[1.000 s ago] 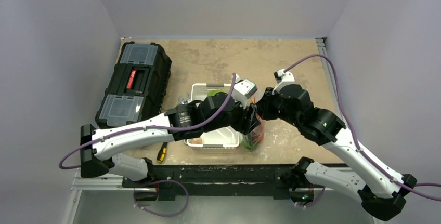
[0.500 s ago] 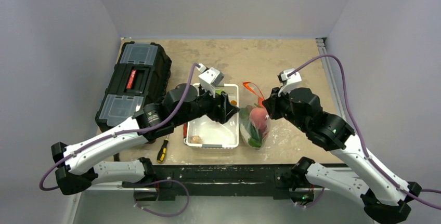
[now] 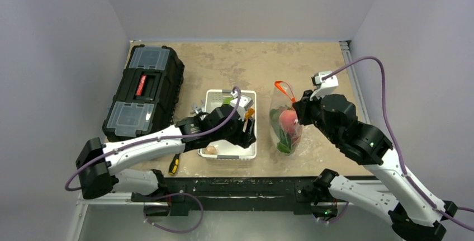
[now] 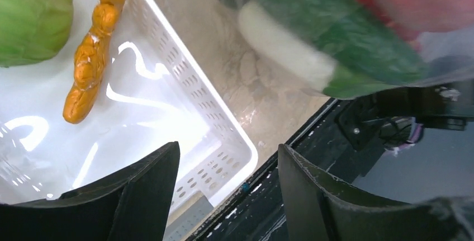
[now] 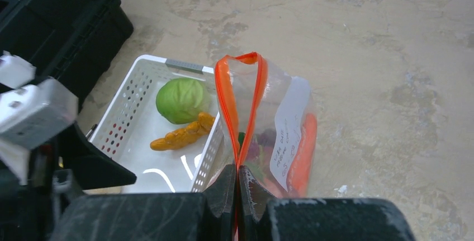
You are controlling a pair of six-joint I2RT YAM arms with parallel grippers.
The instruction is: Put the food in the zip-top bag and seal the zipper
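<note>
**Left arm pulls back from the bag.** The left gripper (image 4: 223, 190), at the bag's mouth a second ago, now hangs with jaws apart and empty over the near right corner of the white tray (image 3: 232, 155). The zip-top bag (image 3: 285, 135) stands farther right of the tray than before. The right gripper (image 5: 237, 188) is clamped tight on the red-orange zipper (image 5: 241, 98), whose two strips gape in a narrow loop.

Inside the bag are one pink peach (image 3: 288, 119), one white radish (image 4: 282, 48), one carrot (image 5: 303, 151) and some greens (image 4: 346, 39). The tray holds one green cabbage (image 5: 181, 100), one knobbly orange root (image 4: 92, 51) and one small beige piece (image 3: 210, 150) at its near left corner.

One black toolbox (image 3: 146, 93) sits left of the tray, and one yellow-handled screwdriver (image 3: 174, 164) lies off its near left corner. The left arm (image 3: 151, 140) crosses above the tray's near half, hiding part of it from overhead.
</note>
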